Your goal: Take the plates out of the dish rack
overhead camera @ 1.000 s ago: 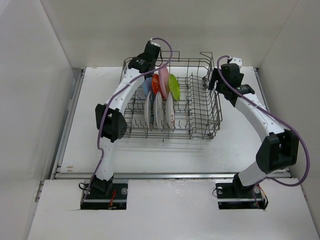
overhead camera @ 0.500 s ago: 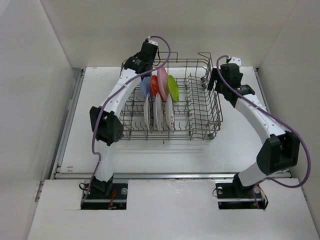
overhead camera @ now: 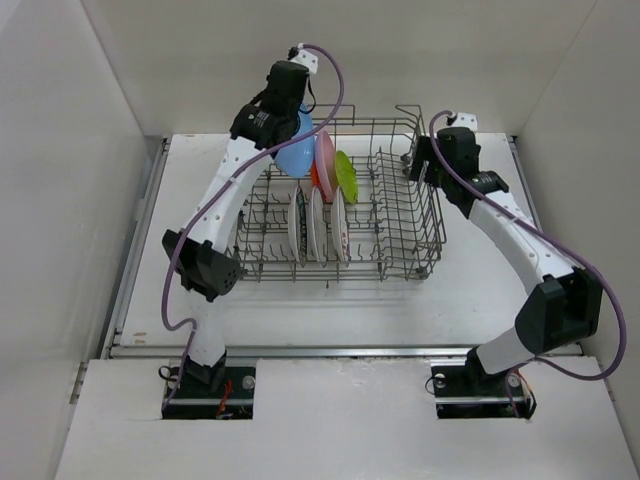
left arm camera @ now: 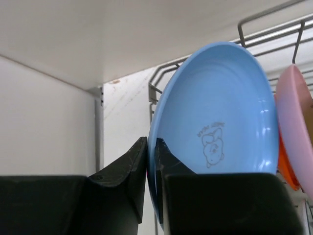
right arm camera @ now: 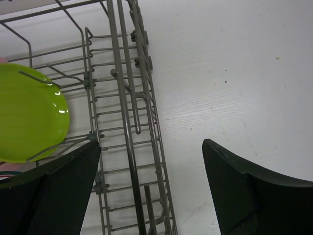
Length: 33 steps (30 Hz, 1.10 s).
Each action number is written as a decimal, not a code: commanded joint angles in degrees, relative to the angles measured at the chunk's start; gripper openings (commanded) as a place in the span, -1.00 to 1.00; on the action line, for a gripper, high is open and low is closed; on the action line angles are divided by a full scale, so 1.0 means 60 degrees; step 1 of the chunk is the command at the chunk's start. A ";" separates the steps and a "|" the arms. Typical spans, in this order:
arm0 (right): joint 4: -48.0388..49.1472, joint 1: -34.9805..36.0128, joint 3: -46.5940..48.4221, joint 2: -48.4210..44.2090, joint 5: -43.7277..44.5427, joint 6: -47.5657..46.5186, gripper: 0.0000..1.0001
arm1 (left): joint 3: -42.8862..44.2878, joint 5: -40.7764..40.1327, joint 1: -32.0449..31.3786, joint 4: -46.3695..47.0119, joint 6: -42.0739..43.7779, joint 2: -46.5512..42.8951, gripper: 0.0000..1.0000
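Observation:
My left gripper [left arm camera: 151, 147] is shut on the rim of the blue plate [left arm camera: 220, 112], which has a small printed figure. In the top view the blue plate [overhead camera: 297, 150] is held above the back left of the grey wire dish rack [overhead camera: 400, 262]. A pink plate [overhead camera: 327, 153], an orange-red plate [overhead camera: 314, 173] and a lime-green plate [overhead camera: 347, 174] stand in the rack, with three white plates [overhead camera: 318, 222] in front of them. My right gripper [right arm camera: 151, 166] is open over the rack's right wall [right arm camera: 128, 122], beside the green plate [right arm camera: 29, 117].
White walls [overhead camera: 60, 200] close in the table on the left, back and right. The rack's right half holds only upright tines [overhead camera: 400, 210]. A metal rail [overhead camera: 340, 350] runs along the table's near edge.
My left gripper has risen and lifted the blue plate up out of the rack's back row. The right arm has barely moved.

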 commanded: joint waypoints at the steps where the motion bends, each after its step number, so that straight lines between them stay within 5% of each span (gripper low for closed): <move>1: 0.0183 0.0174 0.0260 -0.0240 -0.0053 0.0042 0.81 | 0.0389 -0.0476 -0.0056 0.0585 0.0630 -0.0810 -1.00; 7: -0.0154 0.0817 0.0628 -0.0240 -0.0434 0.0159 0.81 | 0.0901 -0.0388 0.0148 0.0249 0.0703 -0.1278 -1.00; 13: 0.0357 0.1360 0.0934 -0.0606 -0.1106 0.0159 0.81 | -0.0005 -0.0477 0.1918 -0.0146 0.0108 -0.2435 -1.00; 17: 0.0855 0.1725 0.1170 -0.0606 -0.2437 -0.0046 0.81 | -0.0283 0.1569 0.4333 -0.1799 -0.1706 -0.3081 -1.00; 18: 0.0972 0.1726 0.1271 -0.0476 -0.2760 -0.0162 0.81 | -0.0459 0.2924 0.5223 -0.2122 -0.1828 -0.3227 -1.00; 23: 0.1192 0.2092 0.2046 0.0081 -0.4386 -0.0354 0.81 | -0.2635 0.5322 0.6972 -0.3444 -0.1755 -0.3316 -1.00; 29: 0.1281 0.2400 0.2663 0.0624 -0.4506 -0.0441 0.81 | -0.4926 0.7429 0.8966 -0.2185 -0.2022 -0.3332 -1.00; 33: 0.1369 0.2488 0.2475 0.0960 -0.2334 -0.0267 0.75 | -0.5776 0.7830 0.9054 -0.1746 -0.1741 -0.2937 -1.00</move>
